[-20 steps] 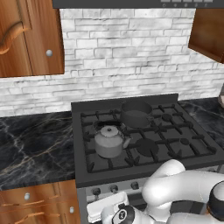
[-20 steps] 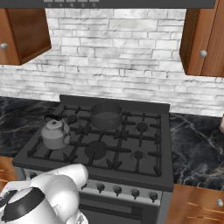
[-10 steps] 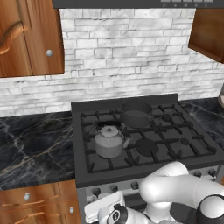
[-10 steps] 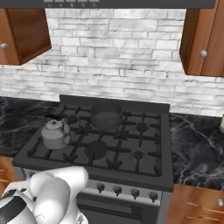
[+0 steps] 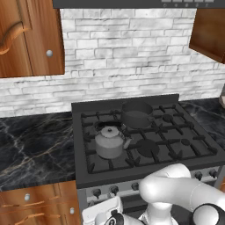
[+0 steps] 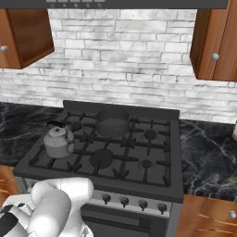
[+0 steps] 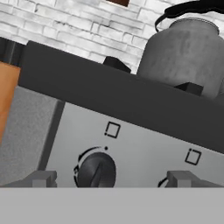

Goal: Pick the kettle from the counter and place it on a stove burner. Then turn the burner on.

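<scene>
Black gas stove (image 5: 145, 145) with cast-iron grates sits centre frame in both base views, set into the black marble desk (image 5: 35, 145) with thin white and gold veins.

Small squat dull-grey metal kettle (image 5: 110, 141) with knobbed lid and arched handle stands upright on the front-left round black burner under its grate (image 5: 103, 154); upper right of the hand view (image 7: 183, 57). Placement judged done; burner not yet lit.

Dark grey straight-sided pot (image 5: 137, 114) on a rear burner, behind and to the right of the kettle in the frame. Nothing visible inside it; kettle lid on, contents hidden.

Hand view: pincer (image 7: 111, 178) faces the grey control panel, fingertips (image 7: 43, 177) spread well apart, nothing between them. Round dark knob (image 7: 97, 169) lies between the tips, nearer the left one; a second knob (image 7: 162, 183) peeks at the right tip.

Risks, as judged:
- Off-centre closure could slip off the knob or only nudge it.
- Catching the neighbouring knob would light the wrong burner.
- Which knob maps to the kettle's burner cannot be told from the panel marks.
</scene>
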Motion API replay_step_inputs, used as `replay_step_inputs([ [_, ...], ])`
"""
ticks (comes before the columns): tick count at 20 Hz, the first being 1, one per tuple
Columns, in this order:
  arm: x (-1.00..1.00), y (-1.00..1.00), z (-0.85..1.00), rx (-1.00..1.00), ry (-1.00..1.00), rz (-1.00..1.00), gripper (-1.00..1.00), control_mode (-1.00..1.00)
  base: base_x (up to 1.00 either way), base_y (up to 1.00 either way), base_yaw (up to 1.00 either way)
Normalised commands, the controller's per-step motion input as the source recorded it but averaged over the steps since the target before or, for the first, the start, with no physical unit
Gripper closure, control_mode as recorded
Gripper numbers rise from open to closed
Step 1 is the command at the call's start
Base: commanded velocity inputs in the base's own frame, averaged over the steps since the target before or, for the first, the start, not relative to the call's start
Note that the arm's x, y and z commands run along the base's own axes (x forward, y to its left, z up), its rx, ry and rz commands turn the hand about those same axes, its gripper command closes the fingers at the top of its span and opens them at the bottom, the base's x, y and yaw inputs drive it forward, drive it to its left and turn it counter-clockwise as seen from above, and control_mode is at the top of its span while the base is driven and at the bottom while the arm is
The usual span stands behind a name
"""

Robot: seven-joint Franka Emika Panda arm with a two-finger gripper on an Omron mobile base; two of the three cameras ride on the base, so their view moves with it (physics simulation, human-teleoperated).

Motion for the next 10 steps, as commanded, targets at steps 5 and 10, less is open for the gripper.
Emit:
replay_step_inputs([
  [5, 0.02, 0.0, 0.0, 0.04, -0.01, -0.02, -1.0, -1.0, 0.0, 0.0, 0.0],
  [10, 0.01, -0.01, 0.0, 0.14, -0.05, -0.03, -1.0, -1.0, 0.0, 0.0, 0.0],
])
